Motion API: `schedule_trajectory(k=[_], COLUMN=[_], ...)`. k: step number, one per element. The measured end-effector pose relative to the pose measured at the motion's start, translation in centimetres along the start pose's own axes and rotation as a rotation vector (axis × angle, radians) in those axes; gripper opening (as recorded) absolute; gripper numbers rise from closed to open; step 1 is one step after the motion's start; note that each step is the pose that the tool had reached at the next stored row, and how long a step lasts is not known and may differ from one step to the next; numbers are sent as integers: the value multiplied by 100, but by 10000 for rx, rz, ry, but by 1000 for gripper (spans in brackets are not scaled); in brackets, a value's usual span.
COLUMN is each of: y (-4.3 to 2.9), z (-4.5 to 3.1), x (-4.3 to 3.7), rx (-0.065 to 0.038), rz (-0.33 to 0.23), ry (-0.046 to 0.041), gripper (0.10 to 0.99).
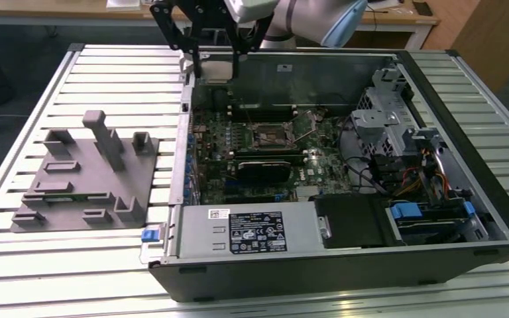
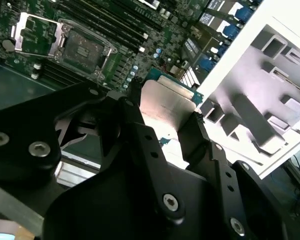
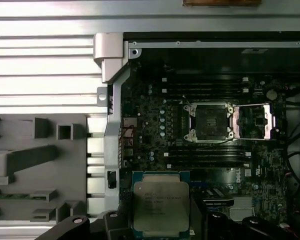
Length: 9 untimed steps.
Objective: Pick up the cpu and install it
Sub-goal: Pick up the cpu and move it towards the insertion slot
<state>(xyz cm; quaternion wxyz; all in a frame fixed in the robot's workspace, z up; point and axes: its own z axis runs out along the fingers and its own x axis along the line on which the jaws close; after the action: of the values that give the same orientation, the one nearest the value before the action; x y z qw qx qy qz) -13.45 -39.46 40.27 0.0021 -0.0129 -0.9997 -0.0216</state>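
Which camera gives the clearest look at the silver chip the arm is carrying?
The first wrist view: the cpu faces the camera squarely, silver top showing, held in the gripper. The second wrist view shows it tilted and partly hidden by the gripper. The exterior view shows a small pale square under the arm.

Second wrist view: most of the cpu [image 2: 167,107] shows between the black fingers [image 2: 140,135] of the gripper [image 2: 165,102] that clamp its two side edges; grey fixture [image 2: 260,100] runs out of frame. First wrist view: cpu's near edge and the gripper's body cut off by the picture's border, fixture cut off likewise, print on the chip's lid too small to make out. Exterior view: arm [image 1: 317,20] cut off by the top border, cpu no more than a small pale square between the fingers.
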Motion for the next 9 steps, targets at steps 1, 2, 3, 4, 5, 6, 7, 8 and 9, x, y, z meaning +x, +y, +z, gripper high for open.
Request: schedule_trajectory(k=[1,2,3,4,5,6,7,8,9], y=[8,16,24,32,40,49,60,71,80], z=[4,7,10,13,16,19,22,26,29], x=[-24,-45,-67,-91,-114,-142,-172,-202,-233], rx=[0,-1,0,-1,-3,-6,-8,-9,-12], rz=[-1,-1,-1,-2,-2,-2,-3,-4,-4], ry=[-5,-11,-15,-22,-34,-52,-68,-82,-95], gripper=[541,541,541,541,541,541,541,541,541])
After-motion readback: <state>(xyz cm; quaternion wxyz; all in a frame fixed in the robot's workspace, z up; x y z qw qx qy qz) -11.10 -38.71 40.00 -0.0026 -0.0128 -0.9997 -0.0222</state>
